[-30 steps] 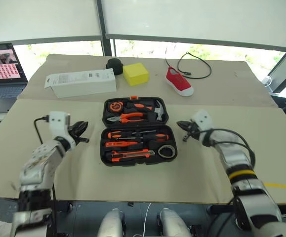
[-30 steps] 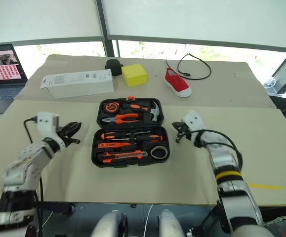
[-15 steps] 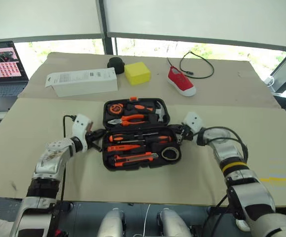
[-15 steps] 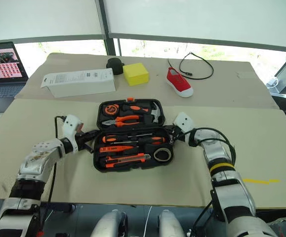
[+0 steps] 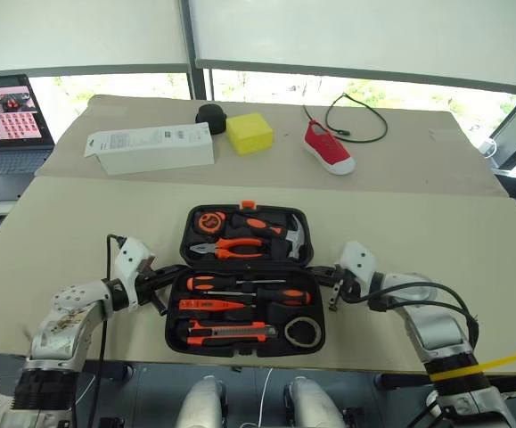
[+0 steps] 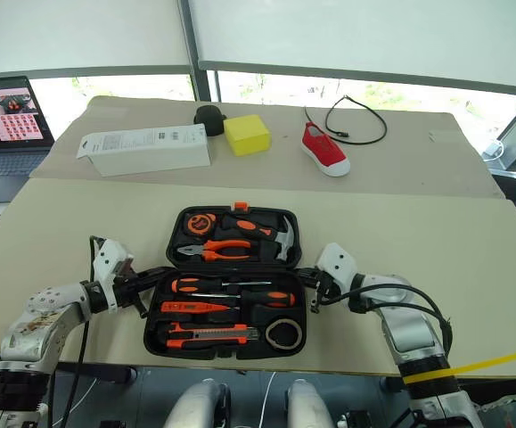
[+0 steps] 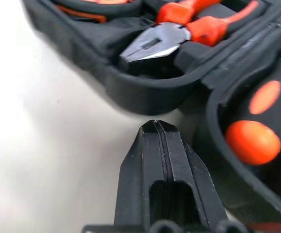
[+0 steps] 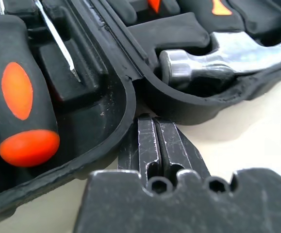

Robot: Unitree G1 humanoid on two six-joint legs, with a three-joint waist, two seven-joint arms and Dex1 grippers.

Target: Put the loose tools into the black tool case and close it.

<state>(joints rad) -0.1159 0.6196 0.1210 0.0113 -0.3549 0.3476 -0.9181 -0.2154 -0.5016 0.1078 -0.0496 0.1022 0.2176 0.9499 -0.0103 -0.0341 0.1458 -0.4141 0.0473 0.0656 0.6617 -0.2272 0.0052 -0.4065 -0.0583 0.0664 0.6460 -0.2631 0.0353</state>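
Observation:
The black tool case [image 5: 176, 314] lies open close to the table's front edge, its orange latch [image 5: 248, 204] on the far rim. In its near half sit two screwdrivers [image 5: 250, 283], the orange tester pen [image 5: 213, 305], the utility knife [image 5: 226, 333] and the tape roll [image 5: 302, 332]. The far half holds pliers [image 5: 240, 250], a hammer [image 5: 289, 234] and a tape measure [image 5: 210, 219]. My left gripper [image 5: 176, 272] is shut, its tip in the hinge notch on the case's left side [image 7: 156, 127]. My right gripper [image 5: 322, 276] is shut in the matching notch on the right [image 8: 152, 121].
At the back of the table are a long white box [image 5: 149, 147], a small round black object [image 5: 208, 113], a yellow block [image 5: 249, 132], a red shoe [image 5: 328, 147] and a black cable [image 5: 356, 116]. A laptop [image 5: 4, 116] stands off the table's left.
Both grippers came in from the sides to the case's hinge notches, then drew back toward me. The open case slid with them toward the table's front edge.

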